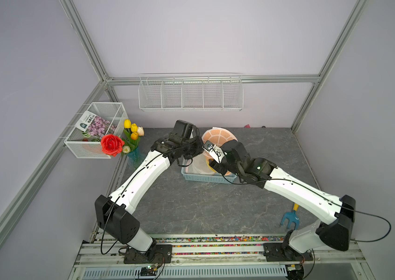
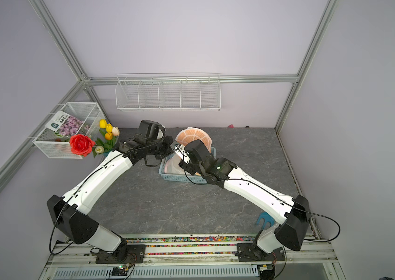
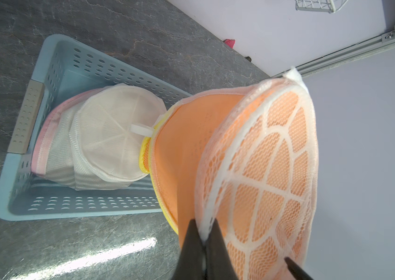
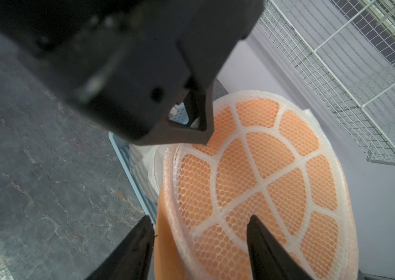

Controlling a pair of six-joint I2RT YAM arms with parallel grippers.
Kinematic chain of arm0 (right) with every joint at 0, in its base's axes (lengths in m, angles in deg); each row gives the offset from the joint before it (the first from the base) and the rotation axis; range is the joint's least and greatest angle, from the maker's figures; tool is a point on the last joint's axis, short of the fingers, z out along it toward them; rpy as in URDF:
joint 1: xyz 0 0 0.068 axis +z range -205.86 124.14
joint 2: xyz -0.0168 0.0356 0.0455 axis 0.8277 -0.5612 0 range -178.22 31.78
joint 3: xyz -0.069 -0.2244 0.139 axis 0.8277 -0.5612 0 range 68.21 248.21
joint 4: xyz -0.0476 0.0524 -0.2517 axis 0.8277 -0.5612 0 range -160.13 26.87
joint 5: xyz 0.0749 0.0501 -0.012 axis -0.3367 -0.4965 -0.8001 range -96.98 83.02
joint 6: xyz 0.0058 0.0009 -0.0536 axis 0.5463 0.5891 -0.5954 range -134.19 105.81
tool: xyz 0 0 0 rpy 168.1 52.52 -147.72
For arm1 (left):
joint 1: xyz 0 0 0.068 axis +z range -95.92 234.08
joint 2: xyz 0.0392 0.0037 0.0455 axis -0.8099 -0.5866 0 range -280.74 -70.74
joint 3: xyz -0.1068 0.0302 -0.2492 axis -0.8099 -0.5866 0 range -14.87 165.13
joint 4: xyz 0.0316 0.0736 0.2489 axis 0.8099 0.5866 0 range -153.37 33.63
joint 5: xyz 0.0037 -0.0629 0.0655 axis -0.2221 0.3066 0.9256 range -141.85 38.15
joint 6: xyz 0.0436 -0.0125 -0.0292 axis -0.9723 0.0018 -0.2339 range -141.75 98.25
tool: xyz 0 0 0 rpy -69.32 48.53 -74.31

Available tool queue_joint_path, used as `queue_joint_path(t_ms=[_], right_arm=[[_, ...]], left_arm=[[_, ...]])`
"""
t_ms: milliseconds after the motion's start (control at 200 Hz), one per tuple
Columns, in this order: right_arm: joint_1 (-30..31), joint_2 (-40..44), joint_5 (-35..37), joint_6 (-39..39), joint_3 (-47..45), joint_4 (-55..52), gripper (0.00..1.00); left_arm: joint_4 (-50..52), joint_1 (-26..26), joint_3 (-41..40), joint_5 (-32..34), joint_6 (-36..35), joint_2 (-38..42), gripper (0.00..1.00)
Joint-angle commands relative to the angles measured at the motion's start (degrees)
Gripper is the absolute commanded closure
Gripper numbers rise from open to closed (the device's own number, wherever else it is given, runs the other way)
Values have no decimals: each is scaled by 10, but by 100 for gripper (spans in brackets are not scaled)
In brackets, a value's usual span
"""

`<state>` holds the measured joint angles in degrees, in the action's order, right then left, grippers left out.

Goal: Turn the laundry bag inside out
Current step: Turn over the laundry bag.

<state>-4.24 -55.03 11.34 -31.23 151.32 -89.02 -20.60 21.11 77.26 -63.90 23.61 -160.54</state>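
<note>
Orange-lined mesh laundry bag (image 3: pixel 264 169), held on edge above the blue basket (image 3: pixel 46 63) in the far half of the tabletop (image 1: pixel 191 208), about midway between its side edges. In both top views mostly hidden behind the two wrists, only the round netted end (image 1: pixel 218 137) showing. White seam at the rim of that end pinched tight in the fully closed left tool (image 3: pixel 203 228). Jaws of the right tool (image 4: pixel 200 218) partly open and astride the same rim at another spot: one finger (image 4: pixel 261 247) over the netted face, its fellow beside the plain orange wall. Contact with the cloth not discernible, nothing gripped. Netted end upright, face turned to the right wrist; yellow-edged mouth (image 3: pixel 146 155) hanging toward the basket, away from both tools. Judged need of the coming move: a hold on the netted end's rim, between the jaws of the right tool, the only free one. Beneath, lying in the basket, a second bag (image 3: pixel 109 135), white with pink trim.
</note>
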Motion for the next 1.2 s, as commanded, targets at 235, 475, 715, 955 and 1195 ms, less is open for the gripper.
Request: queue_joint_path(t_ms=[235,475,715,955,1195], right_arm=[[10,-39,110,-29,3,3,42],[8,-49,121,-21,-5,23,56],[-12,17,64,-5,-85,92,39],[-66,69,-2,-5,-161,156,37],[-62,73,-27,1,-161,193,38]], left_arm=[[8,1,40,-21,-10,-9,100],[14,1,59,-33,-13,-12,100],[33,27,78,-66,-27,-24,100],[85,30,121,-92,-69,-44,100],[78,30,115,-118,-67,-50,100]])
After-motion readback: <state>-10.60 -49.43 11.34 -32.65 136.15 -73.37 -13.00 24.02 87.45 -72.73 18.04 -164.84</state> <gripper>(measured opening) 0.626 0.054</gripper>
